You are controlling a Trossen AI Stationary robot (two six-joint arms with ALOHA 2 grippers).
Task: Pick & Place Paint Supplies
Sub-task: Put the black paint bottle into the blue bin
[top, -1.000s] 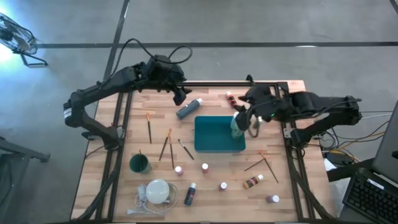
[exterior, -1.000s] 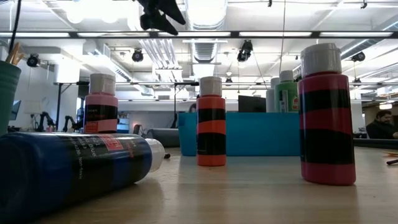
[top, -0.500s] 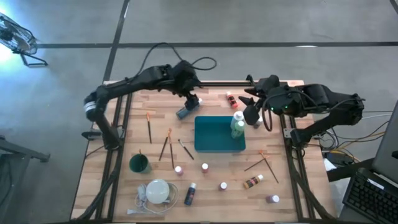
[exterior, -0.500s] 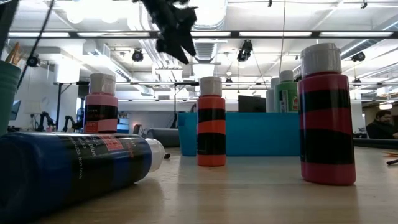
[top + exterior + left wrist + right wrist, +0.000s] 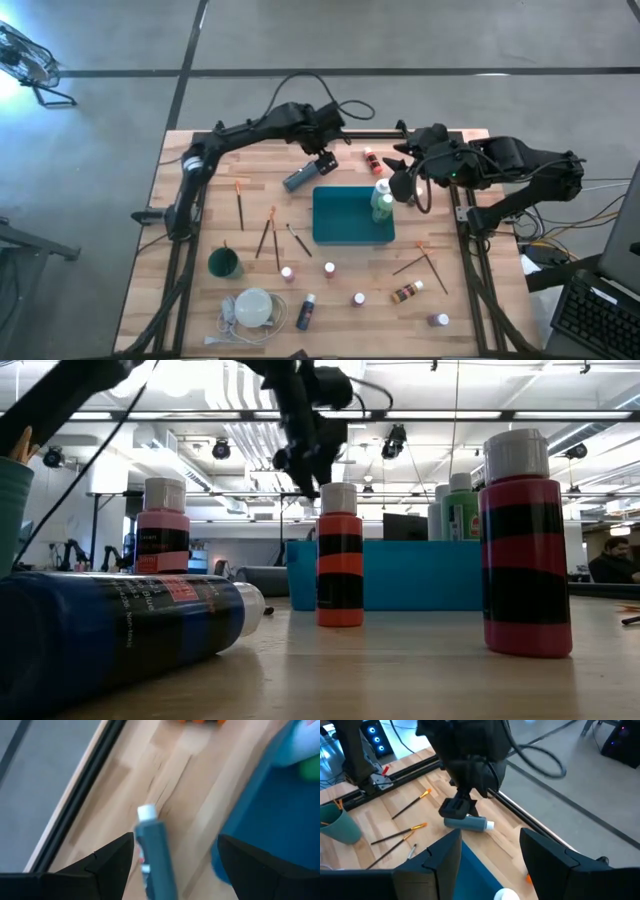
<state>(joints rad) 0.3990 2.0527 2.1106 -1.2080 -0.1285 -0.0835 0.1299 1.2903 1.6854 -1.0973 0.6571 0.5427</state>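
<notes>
My left gripper hovers open over a grey-blue, white-capped bottle that lies on its side on the table, just beyond the teal tray. The bottle shows between the fingers, and I see no touch. The right wrist view shows this gripper right above the bottle. My right gripper is open, beside the tray's right edge. Two green bottles stand upright in the tray there. Other bottles and brushes lie scattered on the table.
A red bottle lies just beyond the tray's far edge. Brushes lie at the left, centre and right. A teal cup, a white corded disc and several small bottles sit near the front edge.
My left arm has swung toward the table's right and come down over the lying grey-blue bottle. My right gripper has barely moved and is still beside the green bottles; both stay standing in the tray.
</notes>
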